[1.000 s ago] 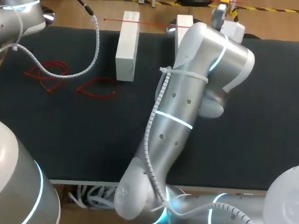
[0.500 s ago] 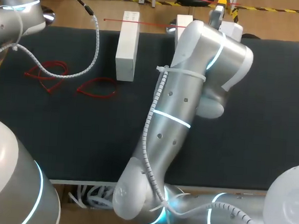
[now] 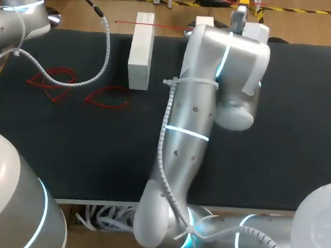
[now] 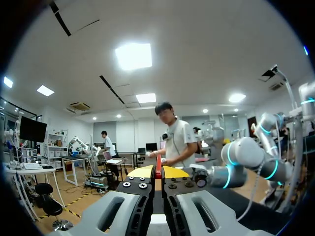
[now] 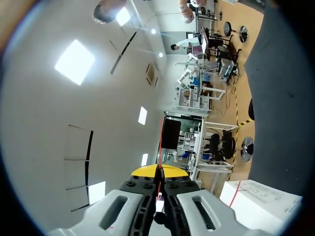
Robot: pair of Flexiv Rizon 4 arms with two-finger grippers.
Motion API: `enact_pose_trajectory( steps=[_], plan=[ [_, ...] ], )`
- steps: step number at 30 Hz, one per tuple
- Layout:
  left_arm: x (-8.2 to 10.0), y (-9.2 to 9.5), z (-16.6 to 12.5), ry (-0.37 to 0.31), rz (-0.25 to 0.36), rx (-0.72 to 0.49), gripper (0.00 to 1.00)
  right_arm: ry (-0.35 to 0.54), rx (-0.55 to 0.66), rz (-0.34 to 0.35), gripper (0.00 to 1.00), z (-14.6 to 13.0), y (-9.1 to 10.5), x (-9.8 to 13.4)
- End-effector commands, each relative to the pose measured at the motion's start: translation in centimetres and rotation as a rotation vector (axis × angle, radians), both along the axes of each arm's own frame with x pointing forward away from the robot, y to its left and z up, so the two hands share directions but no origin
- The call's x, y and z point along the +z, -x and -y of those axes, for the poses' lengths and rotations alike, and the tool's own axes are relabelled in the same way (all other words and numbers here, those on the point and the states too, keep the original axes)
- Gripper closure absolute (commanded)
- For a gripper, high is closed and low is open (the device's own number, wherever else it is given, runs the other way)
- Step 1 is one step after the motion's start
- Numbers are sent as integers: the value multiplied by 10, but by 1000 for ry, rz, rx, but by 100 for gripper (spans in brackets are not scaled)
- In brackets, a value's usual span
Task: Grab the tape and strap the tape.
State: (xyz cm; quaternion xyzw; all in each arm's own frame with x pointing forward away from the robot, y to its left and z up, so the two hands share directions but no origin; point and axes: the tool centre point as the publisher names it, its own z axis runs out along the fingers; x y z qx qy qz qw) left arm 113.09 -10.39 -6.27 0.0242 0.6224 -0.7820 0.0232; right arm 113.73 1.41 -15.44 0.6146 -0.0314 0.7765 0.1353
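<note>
So here's how I read the setup. The right end effector (image 5: pixel 158 172) is clamped tight on the tape (image 3: pixel 161 25), a thin red strand that comes straight out from between its yellow tips in the right wrist view. In the head view a separate red strand runs in a taut, level line across the top of the near white block (image 3: pixel 140 54) toward a second white block (image 3: pixel 204 20), which is mostly hidden behind the right arm (image 3: pixel 194 120).

My guess is the two blocks are there as posts. The strand rides on top of them, off the surface (image 3: pixel 291 110), so it can be pulled straight and strapped down.

The left end effector (image 4: pixel 157 173) is closed too, with a sliver of red pinched between its tips. It sits out of the head view, so I can't tell if that red bit is the same strand or a separate piece, take that with a grain of salt. It points level, out over the surface rather than down at it.

Two loose red loops (image 3: pixel 50 79) (image 3: pixel 107 97) lie flat on the surface, left of the near block, well apart from the stretched strand. I'd guess they're spares.

If I had to call it, the grab is done and the strapping isn't finished.
</note>
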Motion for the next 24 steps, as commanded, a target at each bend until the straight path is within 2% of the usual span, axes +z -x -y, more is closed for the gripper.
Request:
enact_pose_trajectory(
  steps=[1, 5, 7, 9, 10, 11, 20, 24],
  plan=[
    [0, -1, 0, 0, 1, -2, 100, -10, 14, -10, 100, 4, 0, 0],
    [0, -1, 0, 0, 1, -2, 100, -34, 21, -3, 100, 3, 0, 0],
    [0, -1, 0, 0, 1, -2, 100, -78, 12, -27, 100, 2, 0, 0],
    [0, -1, 0, 0, 1, -2, 100, -70, 22, -7, 100, 0, 1, 3],
    [0, -1, 0, 0, 1, -2, 100, -90, 15, -35, 100, 0, 1, 3],
    [0, -1, 0, 0, 1, -2, 100, -93, 17, -27, 100, 0, 1, 2],
    [0, -1, 0, 0, 1, -2, 100, -52, 119, -87, 100, -8, 3, 3],
    [0, -1, 0, 0, 1, -2, 100, -42, 126, -82, 100, -8, 2, 3]
  ],
)
